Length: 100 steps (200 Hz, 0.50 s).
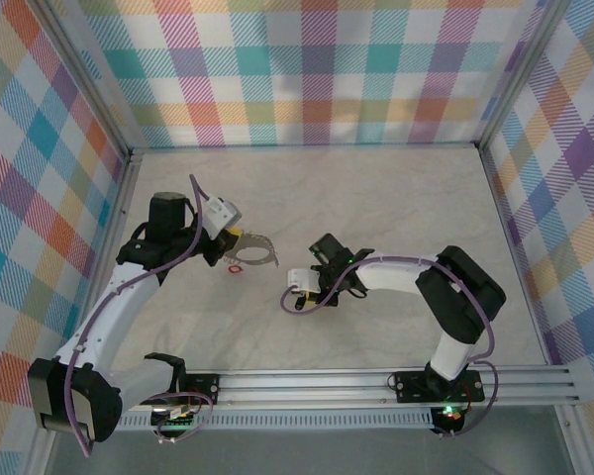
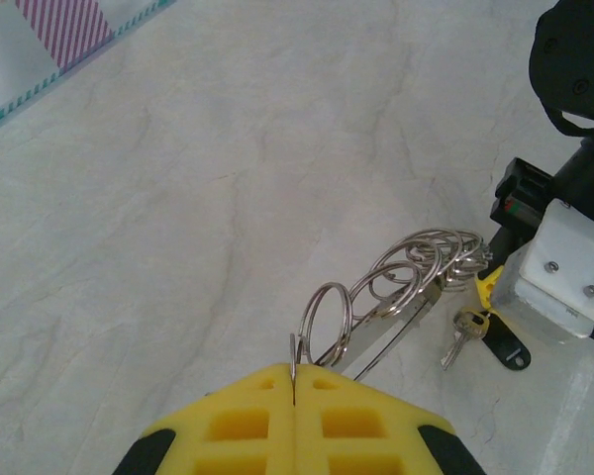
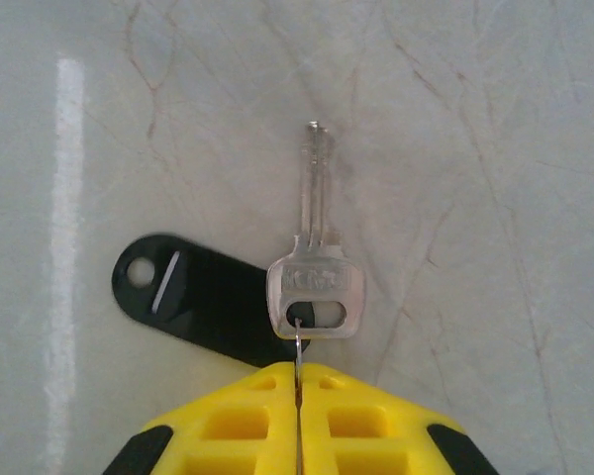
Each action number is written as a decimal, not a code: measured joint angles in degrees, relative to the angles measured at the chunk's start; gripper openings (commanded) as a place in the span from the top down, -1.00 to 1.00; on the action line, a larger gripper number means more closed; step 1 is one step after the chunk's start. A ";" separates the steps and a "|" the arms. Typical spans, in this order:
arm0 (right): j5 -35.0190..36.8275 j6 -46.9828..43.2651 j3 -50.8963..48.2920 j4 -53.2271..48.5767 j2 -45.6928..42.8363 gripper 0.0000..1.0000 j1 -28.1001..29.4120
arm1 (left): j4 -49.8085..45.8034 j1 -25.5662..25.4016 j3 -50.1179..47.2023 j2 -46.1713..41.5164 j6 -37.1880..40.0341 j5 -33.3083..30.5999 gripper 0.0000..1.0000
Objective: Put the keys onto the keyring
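Right wrist: yellow pincer [image 3: 299,374] pinching flat silver key [image 3: 315,287]

black tag [image 3: 213,307]: partly behind key [image 3: 315,287] | keyring [image 2: 396,322]: near end inside left hand [image 2: 293,376]

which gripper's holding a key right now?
The right gripper, shut on the black-tagged key at its head end; the left gripper is shut on the keyring instead.

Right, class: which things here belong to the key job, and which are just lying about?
Job: keyring in left gripper; key with black tag in right gripper; small red piece, perhaps a tag.
Not job: table, checked walls, metal rail.
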 measured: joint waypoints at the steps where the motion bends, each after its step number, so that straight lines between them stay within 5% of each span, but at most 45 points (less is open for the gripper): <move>1: 0.07 0.02 -0.02 0.07 -0.02 0.88 -0.02 | 0.00 0.00 0.00 0.00 0.00 0.00 1.00; 100: 0.04 4.79 -5.11 5.95 -13.33 1.00 -1.75 | -0.02 -0.50 0.07 0.81 0.55 4.07 1.00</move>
